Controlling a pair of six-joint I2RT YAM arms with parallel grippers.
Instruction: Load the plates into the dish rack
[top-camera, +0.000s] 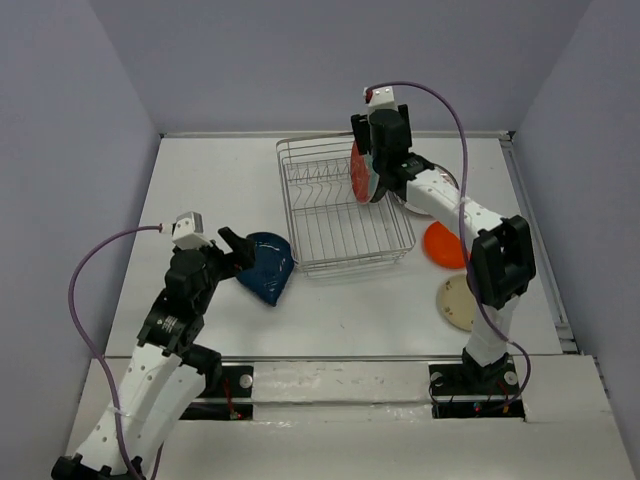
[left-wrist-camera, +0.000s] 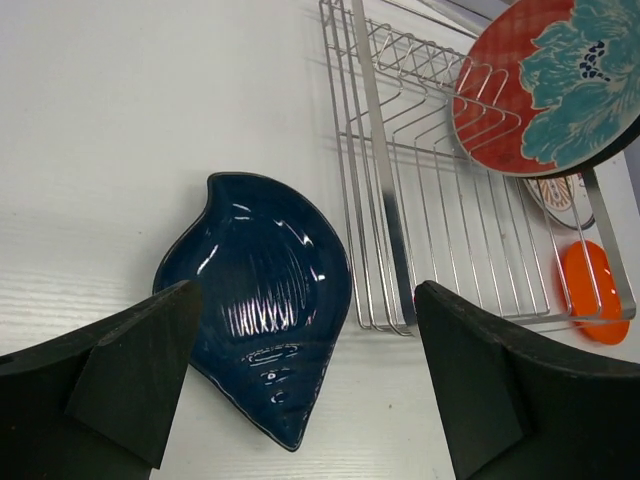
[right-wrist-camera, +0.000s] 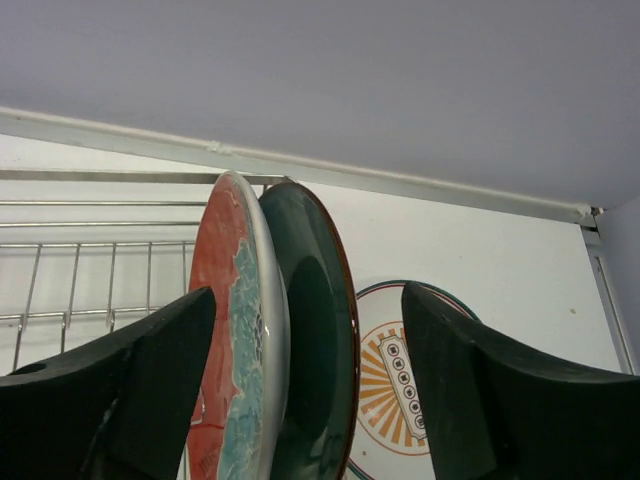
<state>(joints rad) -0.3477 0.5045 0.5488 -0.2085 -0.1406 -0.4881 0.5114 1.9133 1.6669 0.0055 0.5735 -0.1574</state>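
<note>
The silver wire dish rack (top-camera: 335, 215) stands mid-table. A red-and-teal plate (top-camera: 357, 172) stands upright at its right end, with a dark teal plate (right-wrist-camera: 315, 330) right behind it. My right gripper (top-camera: 374, 168) is open and straddles both plates (right-wrist-camera: 308, 300); there is a gap between the teal plate and the right finger. A dark blue, leaf-shaped plate (top-camera: 268, 266) lies flat left of the rack. My left gripper (top-camera: 236, 250) is open well above the table, off its left side, empty. The white plate with an orange striped centre (right-wrist-camera: 395, 400) lies right of the rack.
A plain orange plate (top-camera: 444, 246) and a cream plate (top-camera: 458, 303) lie flat on the table right of the rack, near the right arm. The orange plate also shows in the left wrist view (left-wrist-camera: 592, 290). Walls close the table on three sides.
</note>
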